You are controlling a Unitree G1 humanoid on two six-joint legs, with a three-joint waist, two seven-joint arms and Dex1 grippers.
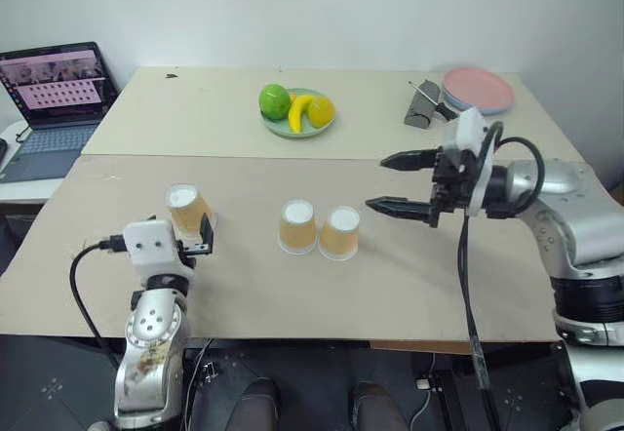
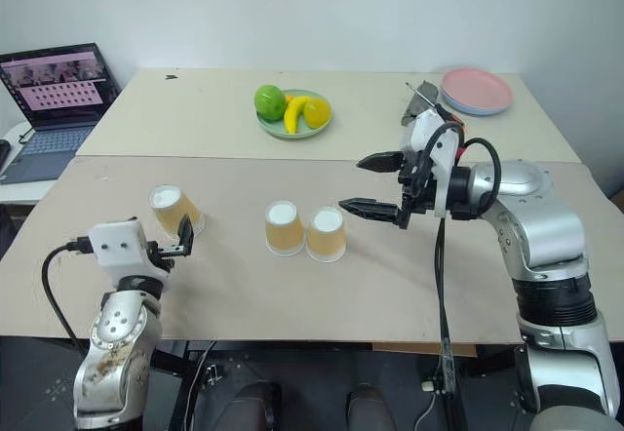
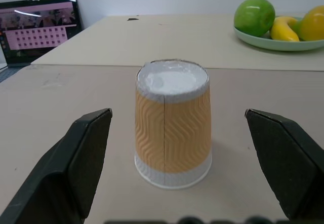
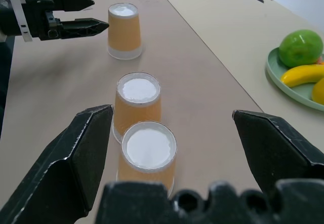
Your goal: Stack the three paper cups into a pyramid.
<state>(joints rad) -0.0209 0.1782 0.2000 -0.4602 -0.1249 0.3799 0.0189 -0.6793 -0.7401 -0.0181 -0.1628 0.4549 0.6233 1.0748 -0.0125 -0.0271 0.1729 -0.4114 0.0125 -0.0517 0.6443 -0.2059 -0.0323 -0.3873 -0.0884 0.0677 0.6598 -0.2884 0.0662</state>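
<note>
Cups first: you have two paper cups already standing upside down side by side on the tabletop [image 1: 439,285], the left base cup [image 1: 297,226] touching or nearly touching the right base cup [image 1: 340,233], so the pyramid's bottom row looks done. The third cup [image 1: 184,208] stands upside down well apart from them, toward your left. Your left gripper [image 3: 182,153] is level with it, fingers [image 3: 81,153] spread wide on either side and not yet touching its walls. Your right gripper [image 1: 398,183] hovers just beside the base pair, fingers wide apart, empty. The step in hand is the pick of the third cup. Next, ease the left gripper forward, close gently on the thin wall, lift, and centre it over the seam between the two bases.
</note>
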